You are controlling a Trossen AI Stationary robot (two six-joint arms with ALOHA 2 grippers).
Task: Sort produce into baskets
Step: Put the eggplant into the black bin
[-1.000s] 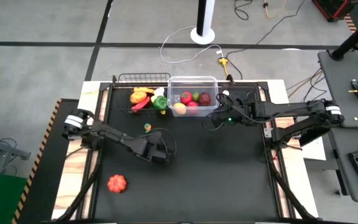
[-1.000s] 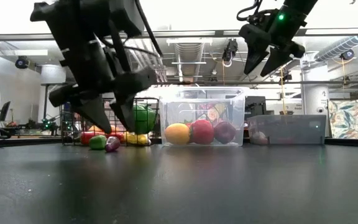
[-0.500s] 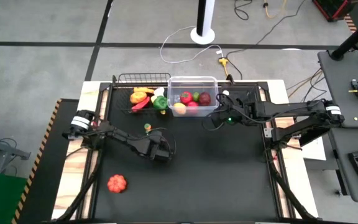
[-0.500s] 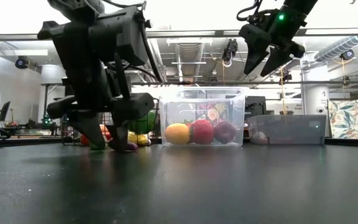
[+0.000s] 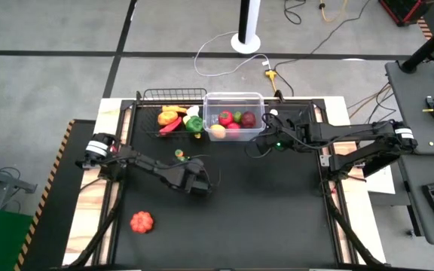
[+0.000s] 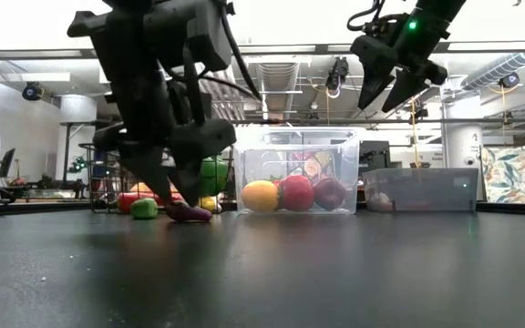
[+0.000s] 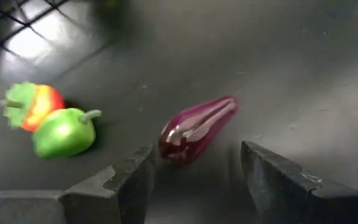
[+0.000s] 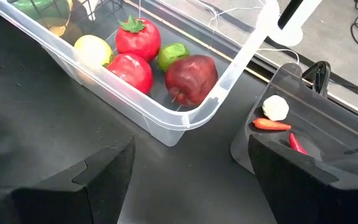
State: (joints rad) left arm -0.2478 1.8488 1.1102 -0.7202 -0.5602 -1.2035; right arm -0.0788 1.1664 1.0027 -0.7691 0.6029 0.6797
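I have the left end effector (image 6: 173,202) low over the counter (image 5: 277,211), its fingers apart and holding nothing, with a purple eggplant (image 7: 196,127) lying between them on the surface. A green pepper (image 7: 64,132) and a small red and yellow fruit (image 7: 35,104) lie just beside it. The right end effector (image 6: 388,96) hangs high near the clear bin (image 5: 234,99), open wide and empty. The bin holds a tomato (image 8: 138,37), an apple (image 8: 191,79) and a lemon (image 8: 92,49). The wire basket (image 5: 173,95) stands beside it, and an orange pumpkin (image 5: 142,221) sits alone, well apart.
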